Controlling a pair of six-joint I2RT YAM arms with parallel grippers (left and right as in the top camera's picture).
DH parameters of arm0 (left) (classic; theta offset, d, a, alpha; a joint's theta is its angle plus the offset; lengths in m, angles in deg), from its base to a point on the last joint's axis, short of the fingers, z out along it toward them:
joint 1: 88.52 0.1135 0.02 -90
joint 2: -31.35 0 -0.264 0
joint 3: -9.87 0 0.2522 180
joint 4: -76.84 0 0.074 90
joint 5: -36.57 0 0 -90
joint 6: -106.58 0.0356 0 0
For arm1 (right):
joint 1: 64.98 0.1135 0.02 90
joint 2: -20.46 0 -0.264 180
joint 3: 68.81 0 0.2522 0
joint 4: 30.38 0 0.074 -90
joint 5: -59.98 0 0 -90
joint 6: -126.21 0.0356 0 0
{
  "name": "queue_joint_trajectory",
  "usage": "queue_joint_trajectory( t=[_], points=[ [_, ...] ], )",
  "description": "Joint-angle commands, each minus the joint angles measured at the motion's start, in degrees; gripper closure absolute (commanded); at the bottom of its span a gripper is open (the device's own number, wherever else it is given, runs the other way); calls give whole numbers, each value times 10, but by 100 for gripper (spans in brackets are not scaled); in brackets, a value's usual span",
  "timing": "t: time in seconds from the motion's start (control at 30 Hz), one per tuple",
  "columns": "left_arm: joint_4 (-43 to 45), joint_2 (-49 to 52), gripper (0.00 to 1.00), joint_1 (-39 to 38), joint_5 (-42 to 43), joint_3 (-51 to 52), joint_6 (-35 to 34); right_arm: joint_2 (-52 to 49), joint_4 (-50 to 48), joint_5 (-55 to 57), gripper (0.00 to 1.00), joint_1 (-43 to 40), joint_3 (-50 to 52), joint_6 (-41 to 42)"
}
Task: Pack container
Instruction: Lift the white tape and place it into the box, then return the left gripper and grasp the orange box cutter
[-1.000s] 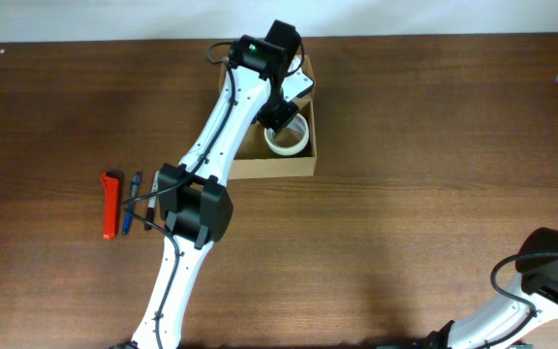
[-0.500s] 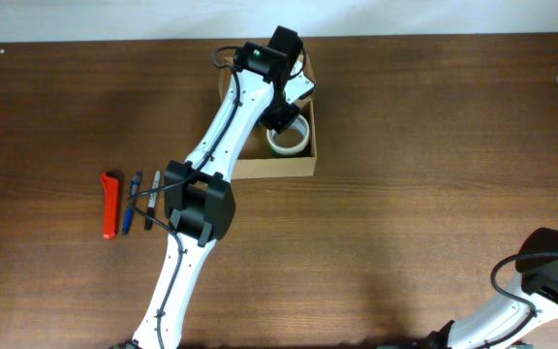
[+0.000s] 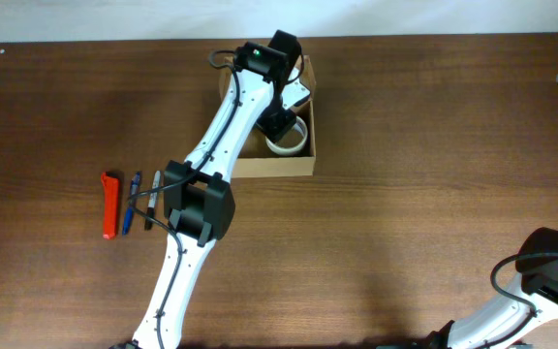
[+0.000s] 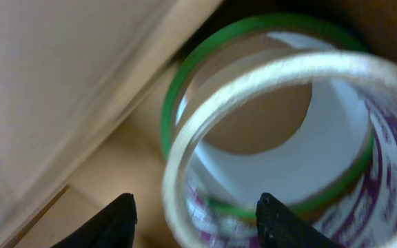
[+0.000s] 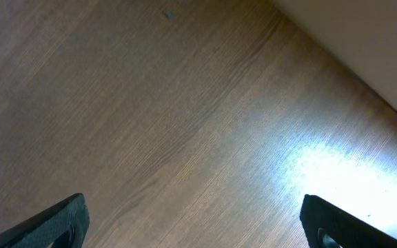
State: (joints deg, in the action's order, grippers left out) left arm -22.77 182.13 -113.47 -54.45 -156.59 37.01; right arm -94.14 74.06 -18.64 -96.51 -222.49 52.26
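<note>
Left arm (image 3: 223, 121) over container (image 3: 279, 166), pens (image 3: 131, 204), perhaps cutter (image 3: 110, 206), leftward

- One container (image 3: 279, 167): a tan cardboard box, far on the table, near the middle.
- Two tape rolls inside it, by the left wrist view: one white roll (image 4: 309, 64) with purple print and one green-edged roll (image 4: 267, 19) behind it. From overhead only the white one shows.
- Two pens at the left, side by side: a blue pen (image 3: 128, 203) and a dark pen (image 3: 151, 199).
- One red tool (image 3: 110, 204), just left of the pens.
- Two robot arms: the left arm (image 3: 223, 116) over the box, the right arm (image 3: 550, 271) at the near right corner.
</note>
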Motion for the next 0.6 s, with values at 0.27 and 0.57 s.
queue_joint_trajectory(
  t=[0.27,0.57],
  points=[
    [-10,-325,44,63,-115,6,-71,-2,0,7,1,0,3,-2],
    [55,-527,37,228,-116,358,-123,-2,0,7,1,0,3,-2]
  ],
)
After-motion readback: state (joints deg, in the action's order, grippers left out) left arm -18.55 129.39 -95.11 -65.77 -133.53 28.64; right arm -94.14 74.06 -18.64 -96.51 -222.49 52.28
